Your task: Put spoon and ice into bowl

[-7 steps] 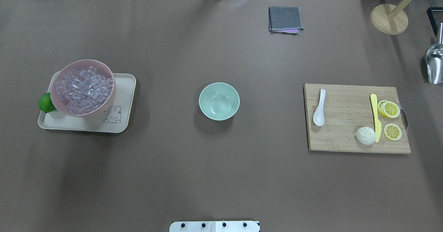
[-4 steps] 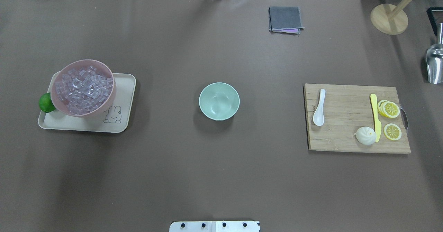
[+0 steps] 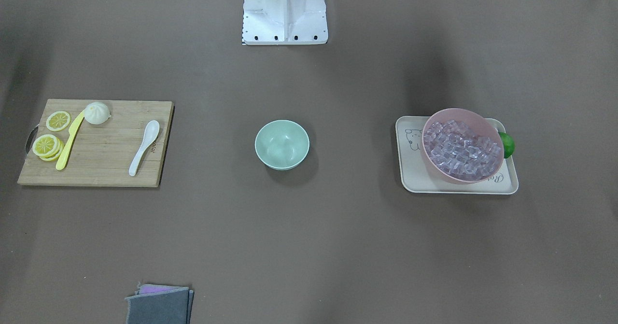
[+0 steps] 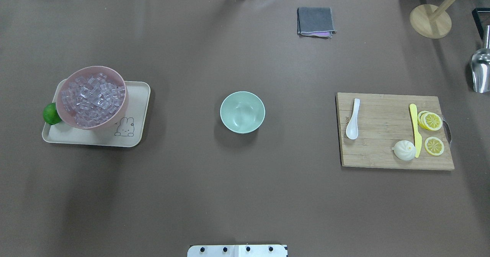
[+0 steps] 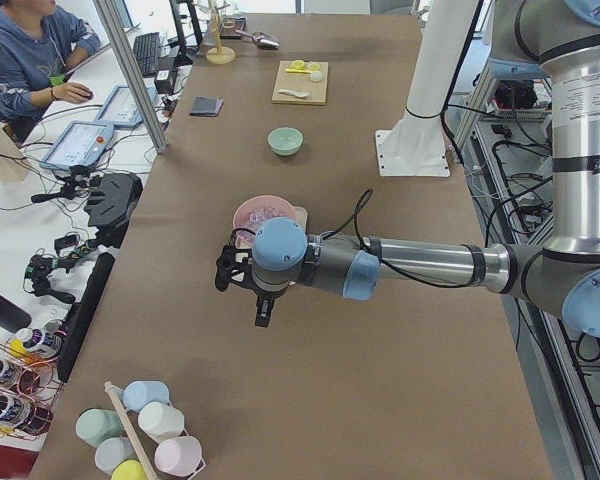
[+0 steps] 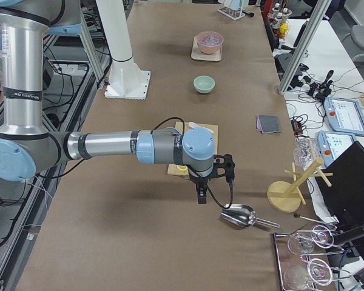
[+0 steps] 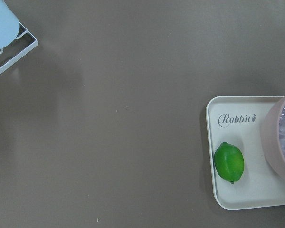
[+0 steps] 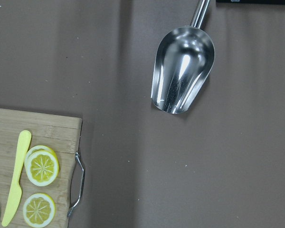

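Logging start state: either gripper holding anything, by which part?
Nothing of the task's is held: the spoon lies on the cutting board, the ice in the pink bowl. Left gripper and right gripper show only in side views; jaw state unclear.

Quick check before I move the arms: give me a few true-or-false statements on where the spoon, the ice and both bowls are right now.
1. The mint-green bowl is empty. True.
2. The ice is piled in the pink bowl, which stands on the tray. True.
3. The spoon lies in the pink bowl. False: it lies on the cutting board.
4. The lime sits on the cutting board. False: it is on the tray, beside the pink bowl.
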Robot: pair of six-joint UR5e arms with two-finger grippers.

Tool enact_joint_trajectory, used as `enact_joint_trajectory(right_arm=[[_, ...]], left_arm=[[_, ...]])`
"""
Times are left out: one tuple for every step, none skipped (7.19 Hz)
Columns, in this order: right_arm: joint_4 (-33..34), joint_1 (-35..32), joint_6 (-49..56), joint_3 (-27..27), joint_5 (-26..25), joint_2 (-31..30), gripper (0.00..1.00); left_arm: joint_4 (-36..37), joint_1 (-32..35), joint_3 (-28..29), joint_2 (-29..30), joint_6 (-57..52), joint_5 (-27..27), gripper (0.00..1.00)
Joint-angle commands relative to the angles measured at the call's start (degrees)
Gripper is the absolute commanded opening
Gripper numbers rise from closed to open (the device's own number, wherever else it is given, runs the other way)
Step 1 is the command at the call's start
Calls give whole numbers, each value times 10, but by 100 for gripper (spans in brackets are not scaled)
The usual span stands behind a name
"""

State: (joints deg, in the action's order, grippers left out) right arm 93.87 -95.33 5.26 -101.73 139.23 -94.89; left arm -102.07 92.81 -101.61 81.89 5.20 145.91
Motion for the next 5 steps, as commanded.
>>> enact_joint_trajectory(right_arm=[[0, 1, 1, 1, 13, -2, 100], [0, 1, 2, 2, 12, -3, 100], [-1, 1, 2, 3, 10, -2, 100], [-1, 1, 2, 3, 10, -3, 100], [-1, 5, 3, 2, 10, -2, 100]], left_arm=[[-21, -4, 1, -7, 0, -1, 98], [-21, -17, 1, -7, -2, 2, 97], [-16, -17, -2, -8, 2, 7, 97], [-18, -17, 4, -7, 58, 13, 98], [-24, -24, -1, -8, 76, 12, 98]])
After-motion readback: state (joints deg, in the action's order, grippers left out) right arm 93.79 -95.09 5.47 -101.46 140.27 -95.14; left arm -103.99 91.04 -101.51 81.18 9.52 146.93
